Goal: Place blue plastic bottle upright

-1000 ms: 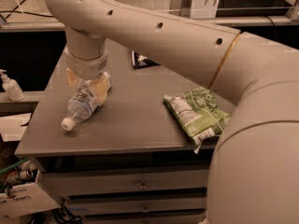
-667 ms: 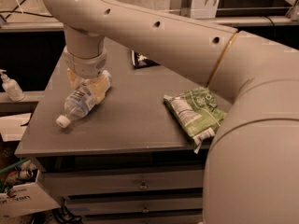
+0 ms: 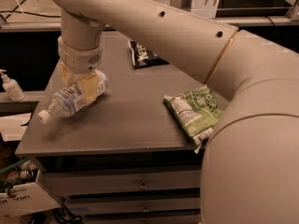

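The blue plastic bottle (image 3: 70,101) is clear with a white cap at its lower left end and a pale blue-and-white label. It is tilted, nearly on its side, and lifted a little above the left part of the grey table (image 3: 126,120). My gripper (image 3: 80,84) hangs from the big beige arm over the table's left side and is shut on the bottle's base end, one yellowish finger (image 3: 91,87) across its front.
A green snack bag (image 3: 195,112) lies at the table's right front edge. A dark snack bag (image 3: 145,57) lies at the back. A small white pump bottle (image 3: 10,86) stands on a shelf to the left. Drawers are below the tabletop.
The gripper has lifted the bottle off the tabletop; its cap end has come up and moved slightly left. The snack bags have not moved.
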Tool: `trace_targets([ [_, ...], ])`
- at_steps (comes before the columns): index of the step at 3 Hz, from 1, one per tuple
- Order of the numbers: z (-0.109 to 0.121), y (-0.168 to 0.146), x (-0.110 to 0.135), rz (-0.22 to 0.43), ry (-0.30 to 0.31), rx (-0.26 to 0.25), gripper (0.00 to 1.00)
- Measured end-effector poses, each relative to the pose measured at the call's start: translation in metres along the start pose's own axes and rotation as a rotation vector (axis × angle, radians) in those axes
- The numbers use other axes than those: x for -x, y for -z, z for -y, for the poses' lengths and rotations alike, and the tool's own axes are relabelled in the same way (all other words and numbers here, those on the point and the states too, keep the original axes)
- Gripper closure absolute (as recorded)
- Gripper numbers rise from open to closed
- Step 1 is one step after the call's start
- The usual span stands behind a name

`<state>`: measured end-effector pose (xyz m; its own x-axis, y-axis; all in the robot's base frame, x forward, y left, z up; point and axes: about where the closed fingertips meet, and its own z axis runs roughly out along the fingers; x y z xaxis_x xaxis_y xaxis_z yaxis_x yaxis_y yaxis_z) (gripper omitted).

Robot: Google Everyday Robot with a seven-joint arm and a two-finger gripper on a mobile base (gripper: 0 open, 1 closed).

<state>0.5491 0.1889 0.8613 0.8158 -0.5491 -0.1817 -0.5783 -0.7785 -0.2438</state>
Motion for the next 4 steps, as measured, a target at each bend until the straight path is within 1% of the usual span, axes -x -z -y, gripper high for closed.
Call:
trace_targets([
  [1, 0.001, -0.003, 0.03, 0.22, -0.106, -0.058, 1.0],
  [2, 0.004, -0.002, 0.053, 0.451, -0.19, -0.166, 1.0],
  [3, 0.025, 0.022, 0.079, 0.678, -0.234, -0.311, 1.0],
  [4, 0.047, 0.061, 0.092, 0.78, -0.22, -0.437, 1.0],
])
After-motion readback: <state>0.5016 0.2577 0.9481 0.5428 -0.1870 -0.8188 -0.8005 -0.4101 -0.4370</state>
